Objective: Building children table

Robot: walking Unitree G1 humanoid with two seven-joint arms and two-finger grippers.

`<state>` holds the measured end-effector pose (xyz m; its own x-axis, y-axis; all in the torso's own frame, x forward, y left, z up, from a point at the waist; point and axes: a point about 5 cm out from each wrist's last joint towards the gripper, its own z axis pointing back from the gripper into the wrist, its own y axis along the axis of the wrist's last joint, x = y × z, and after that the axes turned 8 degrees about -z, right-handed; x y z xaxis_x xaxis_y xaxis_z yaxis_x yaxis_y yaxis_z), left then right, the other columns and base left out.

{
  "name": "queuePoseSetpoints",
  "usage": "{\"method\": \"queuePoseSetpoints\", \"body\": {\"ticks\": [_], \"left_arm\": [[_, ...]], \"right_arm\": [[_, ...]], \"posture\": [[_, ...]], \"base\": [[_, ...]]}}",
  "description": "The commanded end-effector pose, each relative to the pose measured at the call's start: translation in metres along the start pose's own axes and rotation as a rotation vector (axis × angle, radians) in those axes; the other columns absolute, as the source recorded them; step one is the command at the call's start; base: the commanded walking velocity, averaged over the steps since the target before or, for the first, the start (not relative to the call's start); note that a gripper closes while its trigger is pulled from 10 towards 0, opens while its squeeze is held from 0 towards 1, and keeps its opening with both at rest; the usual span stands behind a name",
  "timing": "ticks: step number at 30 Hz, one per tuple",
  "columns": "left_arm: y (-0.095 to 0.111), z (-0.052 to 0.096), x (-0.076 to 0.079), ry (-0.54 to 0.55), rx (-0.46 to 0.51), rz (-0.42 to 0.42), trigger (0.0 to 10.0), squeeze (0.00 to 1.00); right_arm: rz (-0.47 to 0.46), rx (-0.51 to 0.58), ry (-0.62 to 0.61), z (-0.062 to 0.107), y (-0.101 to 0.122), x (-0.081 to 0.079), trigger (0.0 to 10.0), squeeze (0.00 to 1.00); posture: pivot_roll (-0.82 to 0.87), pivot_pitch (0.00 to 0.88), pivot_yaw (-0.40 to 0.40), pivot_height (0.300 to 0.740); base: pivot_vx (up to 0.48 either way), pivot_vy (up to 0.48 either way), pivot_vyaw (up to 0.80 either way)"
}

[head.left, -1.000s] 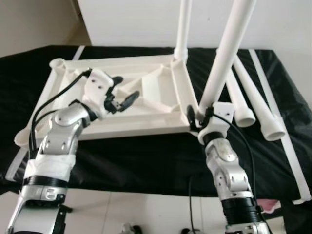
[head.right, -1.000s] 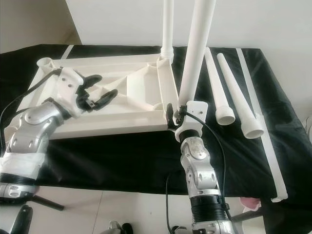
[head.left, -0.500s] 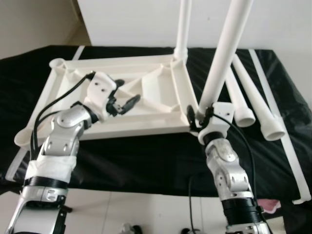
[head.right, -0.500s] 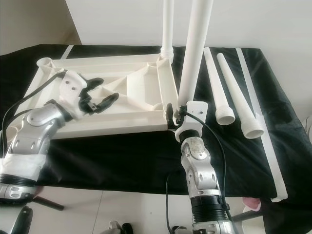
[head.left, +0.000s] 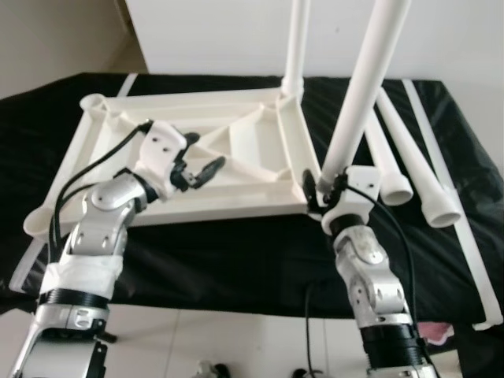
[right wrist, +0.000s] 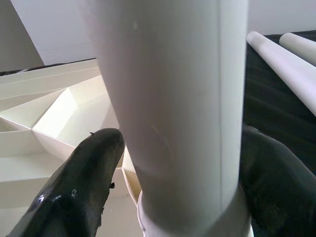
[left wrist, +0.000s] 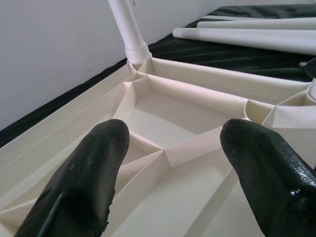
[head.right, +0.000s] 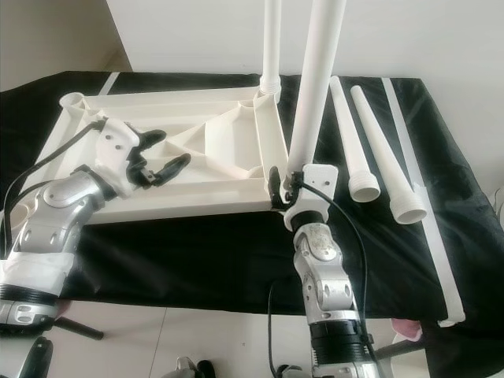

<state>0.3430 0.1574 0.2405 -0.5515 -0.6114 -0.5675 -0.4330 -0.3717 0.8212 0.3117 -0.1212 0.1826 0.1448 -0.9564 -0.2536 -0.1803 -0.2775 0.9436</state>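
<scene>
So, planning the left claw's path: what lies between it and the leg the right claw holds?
Head views: just tabletop underside ribs between left claw and leg.

No text, label, brand, number or sign can be read anywhere here.

The upturned table top [head.right: 197, 157] is cream white all over, its ribbed underside plain and unpatterned. The leg [head.right: 315, 87] standing at its near right corner is the same white, as is the thinner-looking leg [head.right: 271, 43] at its far right corner. To the right of the table top, two loose legs [head.right: 370, 150] and a long flat strip [head.right: 421, 197] are white too. All lie on a plain black cloth [head.right: 197, 252] covering the counter. The fingers [left wrist: 84, 182] of the left gripper [head.right: 157, 153] are glossy black; those of the right gripper [head.right: 285, 189] are black as well. Both arms are silver with white housings and black cables. The wall [head.right: 433, 35] behind is white, the floor [head.right: 157, 339] below the cloth pale.
</scene>
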Motion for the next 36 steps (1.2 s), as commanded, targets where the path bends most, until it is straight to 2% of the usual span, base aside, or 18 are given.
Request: {"method": "queuePoseSetpoints", "body": {"ticks": [1,6,9,13,14,15,18,22,30,36], "left_arm": [[-0.008,0.002,0.002,0.010,-0.036,-0.017,10.0,0.00],[-0.017,0.002,0.002,0.048,-0.064,0.008,10.0,0.00],[-0.028,0.001,0.001,0.139,-0.105,0.074,10.0,0.00],[-0.034,0.001,0.002,0.205,-0.122,0.131,10.0,0.00],[-0.034,0.001,0.002,0.205,-0.122,0.131,10.0,0.00],[-0.036,0.000,0.005,0.224,-0.118,0.165,10.0,0.00],[-0.036,0.000,0.007,0.229,-0.117,0.175,10.0,0.00],[-0.037,-0.003,0.013,0.289,-0.095,0.233,10.0,0.00],[-0.037,-0.008,0.026,0.281,-0.091,0.265,10.0,0.00],[-0.036,-0.009,0.027,0.278,-0.091,0.269,10.0,0.00]], "right_arm": [[-0.008,-0.008,0.022,0.006,-0.003,-0.001,10.0,0.00],[0.011,-0.007,0.031,0.013,-0.006,0.002,10.0,0.00],[0.038,-0.012,0.008,0.023,-0.013,0.009,10.0,0.00],[0.051,-0.016,-0.006,0.029,-0.018,0.011,10.0,0.00],[0.051,-0.016,-0.006,0.029,-0.018,0.011,10.0,0.00],[0.049,-0.010,-0.002,0.030,-0.018,0.009,10.0,0.00],[0.047,-0.005,0.001,0.030,-0.017,0.007,10.0,0.00],[0.048,0.004,0.007,0.029,-0.018,0.004,10.0,0.00],[0.056,0.006,0.030,0.026,-0.019,0.004,10.0,0.00],[0.073,0.006,0.032,0.022,-0.017,0.009,10.0,0.00]], "posture": [[-0.08,0.165,0.043,0.740],[-0.08,0.167,0.047,0.740],[-0.08,0.168,0.049,0.740],[-0.09,0.166,0.052,0.740],[-0.09,0.166,0.052,0.740],[-0.09,0.164,0.053,0.740],[-0.09,0.164,0.053,0.740],[-0.08,0.144,0.049,0.740],[-0.07,0.121,0.034,0.740],[-0.07,0.114,0.027,0.740]], "base": [[0.000,0.000,0.00],[0.000,0.000,0.00],[0.000,0.000,0.00],[0.000,0.000,0.00],[0.000,0.000,0.00],[0.000,0.000,0.00],[0.000,0.000,0.00],[0.000,0.000,0.00],[0.000,0.000,0.00],[0.000,0.000,0.00]]}}
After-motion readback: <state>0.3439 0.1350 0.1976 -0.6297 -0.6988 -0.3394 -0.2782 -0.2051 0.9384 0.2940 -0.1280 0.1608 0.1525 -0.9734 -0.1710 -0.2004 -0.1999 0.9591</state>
